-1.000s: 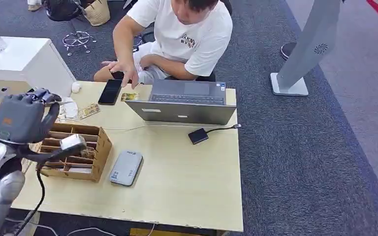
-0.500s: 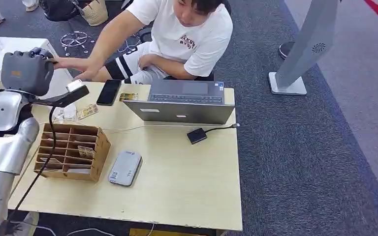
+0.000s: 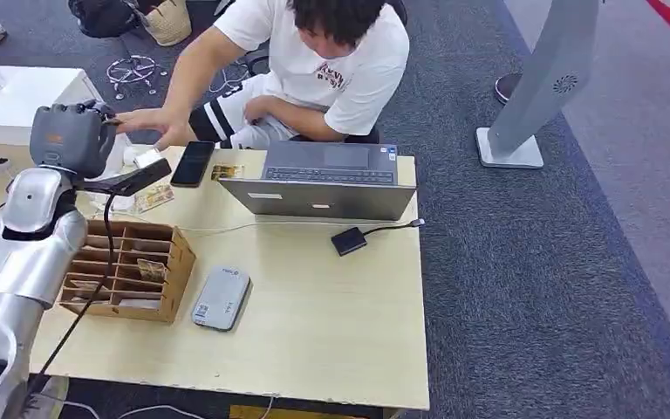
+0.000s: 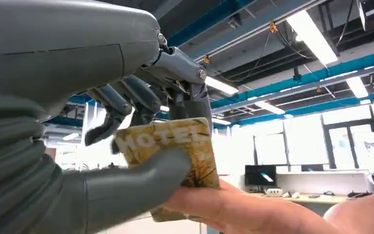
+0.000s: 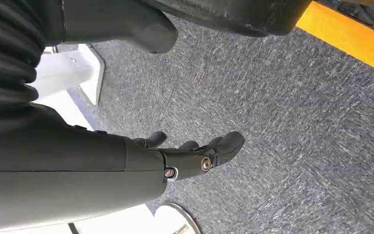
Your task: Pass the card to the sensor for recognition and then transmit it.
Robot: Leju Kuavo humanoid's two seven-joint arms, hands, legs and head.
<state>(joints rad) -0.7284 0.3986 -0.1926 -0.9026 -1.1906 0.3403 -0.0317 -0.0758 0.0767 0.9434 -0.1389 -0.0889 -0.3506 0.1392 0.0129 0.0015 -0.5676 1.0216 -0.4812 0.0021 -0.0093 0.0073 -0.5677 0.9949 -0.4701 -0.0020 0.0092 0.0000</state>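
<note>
My left hand is raised over the table's far left corner. In the left wrist view its thumb and fingers pinch a yellow card printed "MOTEL". A seated person's hand reaches to my left hand, and that person's fingers touch the card's other end. The grey flat sensor lies on the table near its front edge, beside a wooden card box. My right hand hangs over grey carpet, fingers apart and holding nothing.
An open laptop stands at the table's far side, with a black adapter on a cable in front of it. A black phone and loose cards lie near the far left. A white cabinet stands left.
My left arm moved from above the wooden box to the table's far left corner, carrying the card. The person's hand left the phone and reached to my left hand.
</note>
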